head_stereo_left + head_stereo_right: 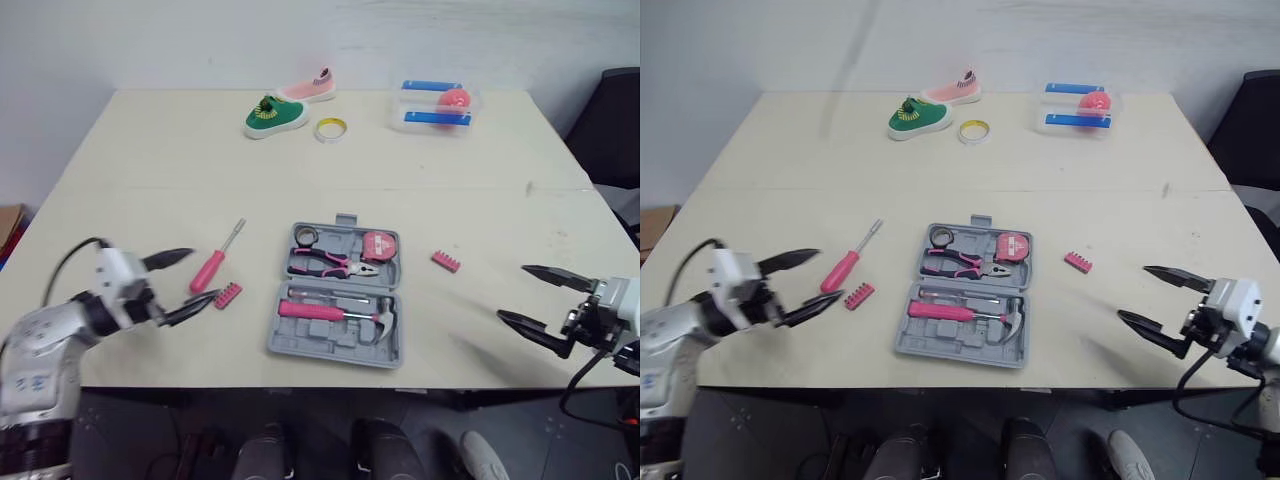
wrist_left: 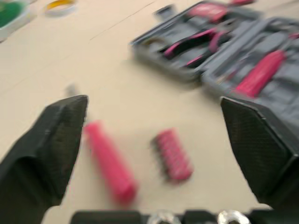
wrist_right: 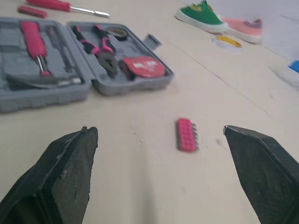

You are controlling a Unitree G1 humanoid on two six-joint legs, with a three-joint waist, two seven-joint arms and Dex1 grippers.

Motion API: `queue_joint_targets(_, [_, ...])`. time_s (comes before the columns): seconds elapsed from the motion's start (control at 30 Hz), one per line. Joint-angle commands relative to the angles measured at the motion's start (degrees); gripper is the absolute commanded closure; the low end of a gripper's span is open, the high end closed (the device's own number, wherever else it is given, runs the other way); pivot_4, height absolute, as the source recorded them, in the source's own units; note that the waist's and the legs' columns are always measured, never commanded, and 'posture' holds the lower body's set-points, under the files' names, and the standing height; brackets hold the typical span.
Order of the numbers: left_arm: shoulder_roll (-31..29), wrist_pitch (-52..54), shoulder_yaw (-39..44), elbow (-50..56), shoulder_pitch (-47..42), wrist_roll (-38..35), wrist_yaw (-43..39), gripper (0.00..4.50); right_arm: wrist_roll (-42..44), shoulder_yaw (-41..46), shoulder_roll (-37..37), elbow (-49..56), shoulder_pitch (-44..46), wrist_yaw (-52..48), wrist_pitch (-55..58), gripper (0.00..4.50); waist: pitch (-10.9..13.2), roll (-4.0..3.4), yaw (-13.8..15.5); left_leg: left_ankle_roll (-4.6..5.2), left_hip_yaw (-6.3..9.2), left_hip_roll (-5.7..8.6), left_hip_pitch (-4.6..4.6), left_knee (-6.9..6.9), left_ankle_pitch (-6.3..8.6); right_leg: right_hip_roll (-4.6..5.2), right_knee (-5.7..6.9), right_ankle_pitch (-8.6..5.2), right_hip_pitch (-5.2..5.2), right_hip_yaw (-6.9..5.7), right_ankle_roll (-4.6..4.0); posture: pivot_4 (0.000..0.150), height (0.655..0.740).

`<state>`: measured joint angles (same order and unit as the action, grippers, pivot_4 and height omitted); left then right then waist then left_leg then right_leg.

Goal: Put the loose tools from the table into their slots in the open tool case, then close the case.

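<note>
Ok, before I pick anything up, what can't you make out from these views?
- Which slots in the tool case are empty: too small in the head views, blurred in the left wrist view, and one end is cut off by the picture's edge in the right wrist view.
- How many bits sit in the bit holder: blurred in the left wrist view.
- What the pink thing in the clear box is: too small, and behind the box wall.

The grey tool case (image 1: 330, 355) lies open and flat near the table's front edge, holding pink-handled pliers (image 1: 330, 264), a pink tape measure (image 1: 378, 244) and a pink-handled hammer (image 1: 335, 313). A pink-handled screwdriver (image 1: 216, 257) lies loose to its left, shaft pointing toward the far edge, with a pink bit holder (image 1: 228, 295) just beside its handle. A second bit holder (image 1: 446, 261) lies to the right of the case.
</note>
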<state>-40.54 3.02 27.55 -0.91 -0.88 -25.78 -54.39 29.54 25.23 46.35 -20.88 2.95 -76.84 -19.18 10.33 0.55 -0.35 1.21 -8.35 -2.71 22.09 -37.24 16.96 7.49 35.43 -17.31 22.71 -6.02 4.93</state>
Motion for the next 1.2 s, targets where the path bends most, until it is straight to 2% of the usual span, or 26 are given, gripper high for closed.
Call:
queue_joint_targets(0.03, [-1.5,-2.2,12.4,-4.0,4.1,-1.2,5.3,0.08,-1.0,4.0,2.8,-7.8,0.3,-0.3,-4.7,0.00,0.0,0.00,0.0,-0.01,0.00,0.00,0.00,0.01,0.00,0.00,0.00,-0.01,0.02,0.00,-0.01,0.150,0.7400])
queue_joint_targets(0.27, [-3.0,-6.8,25.4,-16.8,15.3,-0.8,7.4,0.08,-3.1,7.9,5.6,-23.7,0.7,3.3,-12.1,0.00,0.0,-0.01,-0.5,-0.11,-0.06,0.00,0.02,0.12,0.15,0.01,-0.14,-0.07,0.13,0.03,-0.13,0.150,0.7400])
queue_joint_targets(0.43, [-2.6,-7.3,26.4,-16.2,18.2,-2.1,7.5,0.08,-3.3,8.3,6.4,-28.9,0.8,3.0,-14.3,0.00,0.0,-0.02,-0.6,-0.13,-0.03,-0.06,0.06,0.17,0.22,0.05,-0.25,-0.09,0.24,0.02,-0.17,0.150,0.7400])
queue_joint_targets(0.53, [-1.3,-4.2,25.3,-11.5,18.1,-4.4,8.0,0.08,-2.7,7.8,5.5,-29.2,1.6,2.3,-14.3,0.00,0.0,-0.04,-0.9,-0.16,-0.04,-0.08,0.07,0.19,0.21,0.05,-0.25,-0.08,0.49,0.06,-0.18,0.150,0.7400])
queue_joint_targets(0.73, [-0.2,1.6,18.5,0.3,17.2,-6.3,7.3,0.08,-0.1,4.6,0.2,-20.3,4.2,0.2,-10.5,0.00,0.0,-0.04,-1.5,-0.23,-0.07,-0.10,0.10,0.23,0.16,0.02,-0.19,-0.08,0.23,0.07,-0.17,0.150,0.7400])
queue_joint_targets(0.93, [-0.1,8.1,9.1,12.5,16.2,-8.4,6.0,0.08,3.5,-0.5,-5.6,-2.8,4.6,1.2,-2.6,0.00,0.0,-0.10,-1.4,-0.26,-0.13,-0.08,0.10,0.18,0.12,0.00,-0.03,-0.07,0.25,0.10,-0.16,0.150,0.7400])
queue_joint_targets(1.13, [1.5,10.8,2.7,16.2,14.8,-7.6,6.8,0.08,4.8,-4.5,-7.5,9.3,4.3,2.4,3.5,0.00,0.0,-0.10,-1.2,-0.24,-0.12,-0.07,0.09,0.14,0.07,0.00,0.07,-0.07,0.25,0.09,-0.16,0.150,0.7400])
queue_joint_targets(1.2, [2.0,10.3,-0.2,15.8,14.0,-6.0,6.5,0.62,5.1,-5.5,-7.6,11.4,4.3,1.8,4.8,0.00,0.0,-0.10,-1.2,-0.23,-0.12,-0.05,0.10,0.14,0.07,-0.01,0.06,-0.07,0.25,0.09,-0.16,0.150,0.7400])
